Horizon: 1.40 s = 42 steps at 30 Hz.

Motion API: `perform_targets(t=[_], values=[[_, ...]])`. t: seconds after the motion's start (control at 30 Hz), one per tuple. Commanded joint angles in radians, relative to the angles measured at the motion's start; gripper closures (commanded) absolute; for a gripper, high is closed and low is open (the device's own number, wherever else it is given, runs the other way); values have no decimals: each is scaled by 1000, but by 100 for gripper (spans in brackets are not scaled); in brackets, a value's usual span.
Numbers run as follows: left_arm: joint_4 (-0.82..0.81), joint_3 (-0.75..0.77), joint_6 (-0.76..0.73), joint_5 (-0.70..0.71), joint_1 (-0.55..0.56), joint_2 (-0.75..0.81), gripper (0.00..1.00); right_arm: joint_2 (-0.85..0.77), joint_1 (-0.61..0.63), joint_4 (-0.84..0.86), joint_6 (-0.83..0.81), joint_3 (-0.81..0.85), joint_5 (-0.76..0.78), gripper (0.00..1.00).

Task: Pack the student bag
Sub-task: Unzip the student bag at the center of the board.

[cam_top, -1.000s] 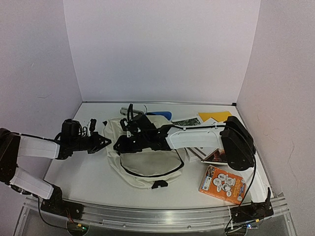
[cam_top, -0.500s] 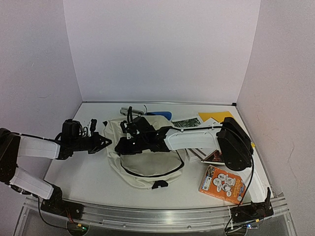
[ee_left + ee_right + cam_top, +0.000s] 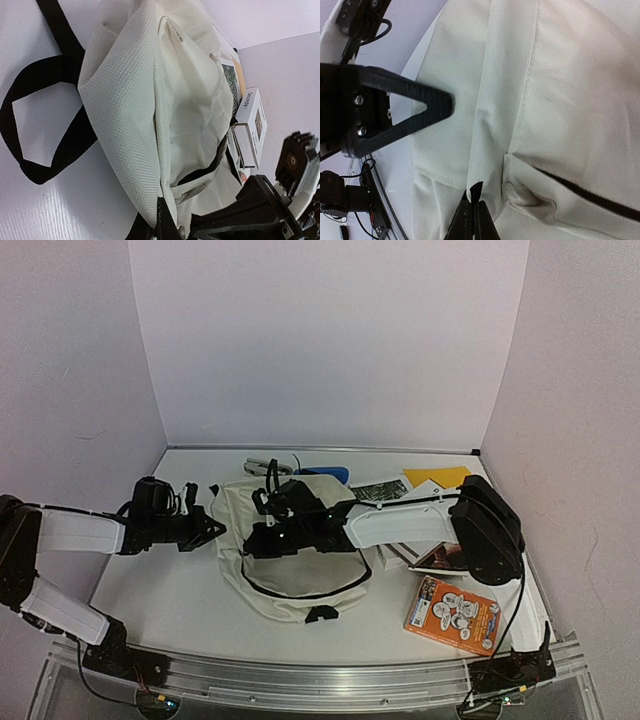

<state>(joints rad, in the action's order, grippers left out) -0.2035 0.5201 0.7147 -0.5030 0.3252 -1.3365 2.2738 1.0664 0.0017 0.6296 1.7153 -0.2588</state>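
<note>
White bench (image 3: 170, 600), lilac walls (image 3: 330, 340), and the student bag (image 3: 300, 575) lies slumped mid-bench. Your left end effector (image 3: 219, 530) pinches its left edge, your right end effector (image 3: 252, 539) clamps its black zipper pull just beside. Spread them slowly so the cloth doesn't slip.

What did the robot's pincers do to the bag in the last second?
The right pincer snapped shut on the black zipper pull of the student bag. The left pincer stayed shut on the bag's edge, and the bag and the orange book hardly moved.
</note>
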Motion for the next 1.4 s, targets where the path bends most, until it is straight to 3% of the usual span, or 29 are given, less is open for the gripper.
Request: perform_targets(t=[0.0,0.3,0.73,1.3,1.37], values=[[-28,71,34,57,0,-41,100,-113,1,89,-17,-77,-58,100],[-64,101,97,89,0,-135,100,-154,7,145,-13,-189,-91,100],[62,159,86,176,-53,-172,100,-251,45,150,-38,-262,-97,100],[60,266,63,142,-164,-357,100,-314,90,150,3,-371,-12,100],[58,268,62,121,-164,-367,96,-306,91,155,13,-368,11,100]])
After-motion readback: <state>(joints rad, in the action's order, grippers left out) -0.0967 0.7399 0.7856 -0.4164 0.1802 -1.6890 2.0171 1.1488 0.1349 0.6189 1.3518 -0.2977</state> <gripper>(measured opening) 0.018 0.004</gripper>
